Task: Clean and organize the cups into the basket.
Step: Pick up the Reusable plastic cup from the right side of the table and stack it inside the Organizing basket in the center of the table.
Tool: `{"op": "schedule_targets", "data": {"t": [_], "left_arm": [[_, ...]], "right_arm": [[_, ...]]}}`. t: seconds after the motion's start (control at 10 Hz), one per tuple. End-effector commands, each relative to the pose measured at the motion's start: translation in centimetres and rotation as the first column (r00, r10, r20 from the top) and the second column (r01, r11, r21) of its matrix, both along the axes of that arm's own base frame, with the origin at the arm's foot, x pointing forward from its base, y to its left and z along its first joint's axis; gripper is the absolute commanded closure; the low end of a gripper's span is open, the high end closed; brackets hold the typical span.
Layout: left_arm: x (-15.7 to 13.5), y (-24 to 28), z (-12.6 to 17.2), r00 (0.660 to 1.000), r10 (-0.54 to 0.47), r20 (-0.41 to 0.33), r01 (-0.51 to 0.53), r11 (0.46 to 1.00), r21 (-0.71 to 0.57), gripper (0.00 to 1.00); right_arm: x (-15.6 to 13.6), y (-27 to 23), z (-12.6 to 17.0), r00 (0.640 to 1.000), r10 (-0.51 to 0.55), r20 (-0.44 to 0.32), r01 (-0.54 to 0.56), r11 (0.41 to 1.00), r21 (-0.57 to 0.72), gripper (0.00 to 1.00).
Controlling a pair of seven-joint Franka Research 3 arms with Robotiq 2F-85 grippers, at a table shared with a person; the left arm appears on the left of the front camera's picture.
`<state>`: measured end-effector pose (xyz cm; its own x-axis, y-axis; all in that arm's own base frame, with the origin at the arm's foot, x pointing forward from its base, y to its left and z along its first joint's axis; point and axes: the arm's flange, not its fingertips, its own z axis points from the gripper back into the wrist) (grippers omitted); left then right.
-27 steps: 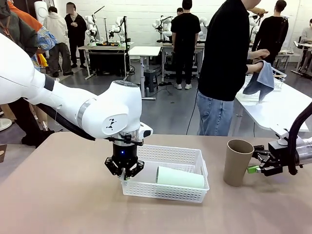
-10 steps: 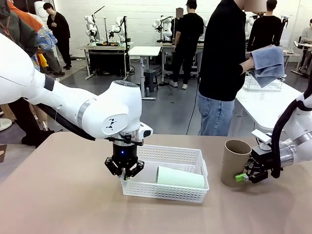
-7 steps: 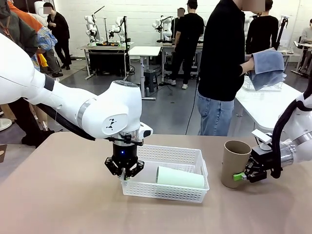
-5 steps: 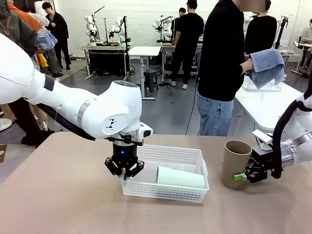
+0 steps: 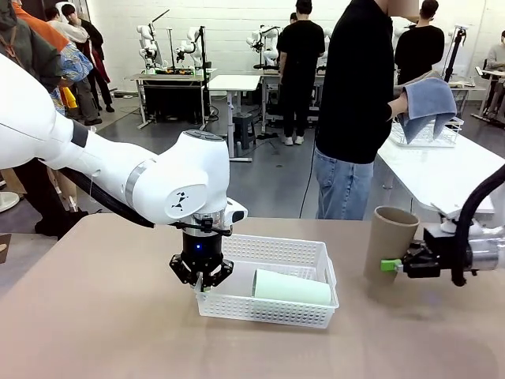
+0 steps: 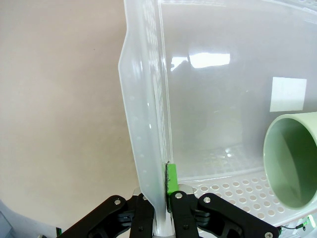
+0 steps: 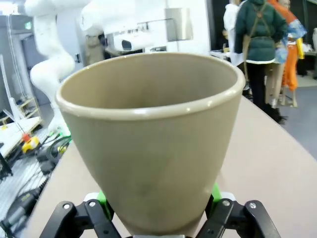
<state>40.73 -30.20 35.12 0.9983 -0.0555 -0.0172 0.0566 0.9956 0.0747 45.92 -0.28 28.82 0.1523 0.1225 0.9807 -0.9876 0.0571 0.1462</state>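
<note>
Left gripper (image 5: 202, 284) stands at the near left corner of the basket (image 5: 268, 309), jaws clenched on the short wall there. In the left wrist view the thin wall runs between the two fingers. The basket sits mid-desk (image 5: 95, 316), and the mint cup (image 5: 292, 287) lies on its side inside, along the near wall towards the right end, mouth facing the left gripper. The far half of the basket floor is free. The tan cup (image 5: 392, 233) is upright, mouth up, near the desk's right far edge and outside the basket. The right gripper (image 5: 390, 266) straddles its lower part, with a green pad (image 7: 103, 197) on either flank. The pads press on the cup, and the base is off the desk. Judgement: the cup looks stiff, empty and light, with a matte wall that should give the pads fair friction. It is tall on a narrow base, so it would tip under a sideways nudge. The best hold is across the body at the lower third to middle, where the wall widening above would wedge it against slipping down. A rim pinch seems less secure. A person at the far edge holds a blue cloth (image 5: 428, 104).
</note>
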Motion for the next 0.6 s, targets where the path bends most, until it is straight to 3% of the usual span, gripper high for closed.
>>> {"op": "schedule_targets", "data": {"t": [0.0,0.2,0.5], "left_arm": [[-0.1,-0.1,-0.1,1.0,-0.006,0.0,0.006,1.0,0.005,1.0],[-0.1,-0.1,-0.1,1.0,-0.006,0.0,0.006,1.0,0.005,1.0],[-0.1,-0.1,-0.1,1.0,-0.006,0.0,0.006,1.0,0.005,1.0]], "right_arm": [[-3.7,0.7,5.9,0.995,-0.092,-0.025,0.09,0.994,-0.069,0.45],[-6.2,1.0,10.9,0.987,-0.159,-0.013,0.158,0.983,-0.096,0.45],[-8.6,1.7,15.2,0.98,-0.197,0.025,0.198,0.974,-0.107,0.45]]}}
